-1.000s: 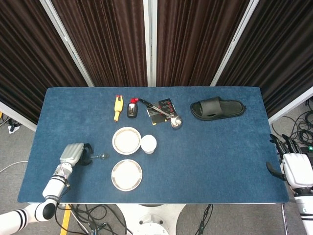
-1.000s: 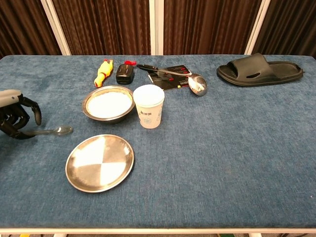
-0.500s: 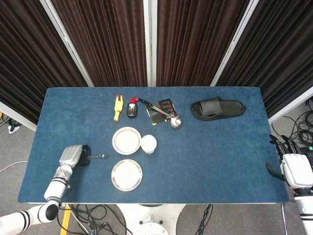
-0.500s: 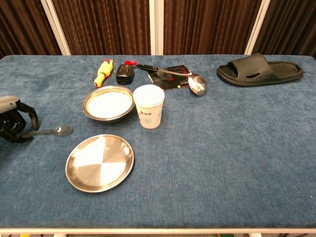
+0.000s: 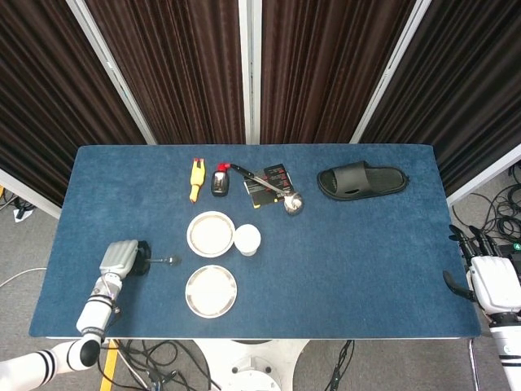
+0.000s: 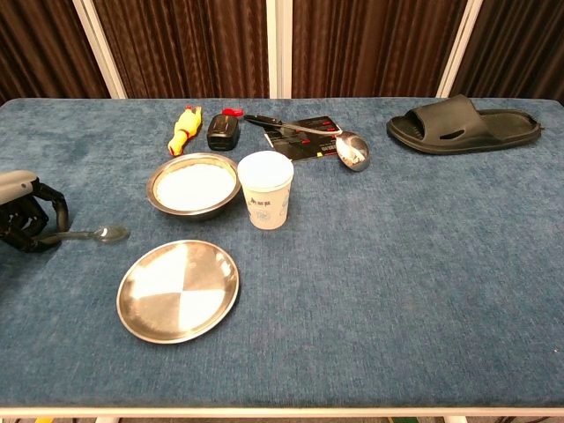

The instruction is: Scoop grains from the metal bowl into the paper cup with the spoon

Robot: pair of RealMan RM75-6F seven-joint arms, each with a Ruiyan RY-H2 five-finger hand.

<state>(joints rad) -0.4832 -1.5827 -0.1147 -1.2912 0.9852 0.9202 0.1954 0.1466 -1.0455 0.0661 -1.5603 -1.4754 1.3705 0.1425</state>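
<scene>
A metal bowl [image 5: 190, 235] [image 6: 152, 193] of pale grains stands left of centre, with a white paper cup [image 5: 247, 239] [image 6: 265, 201] upright and touching its right side. A small clear plastic spoon [image 5: 166, 261] [image 6: 95, 234] lies on the blue cloth to the left, its scoop pointing right. My left hand [image 5: 122, 259] [image 6: 28, 220] rests at the table's left, fingers curled around the end of the spoon's handle. My right hand [image 5: 492, 281] hangs off the table's right edge, fingers apart and holding nothing.
An empty metal plate [image 5: 211, 291] [image 6: 178, 289] lies in front of the bowl. At the back are a yellow toy [image 6: 183, 128], a black device [image 6: 222, 132], a ladle [image 6: 352, 150] on a black card [image 6: 304, 139], and a black slipper [image 6: 463, 123].
My left hand has drawn back a little to the left along the handle. The spoon's scoop has stayed where it was. The right hand has not moved.
</scene>
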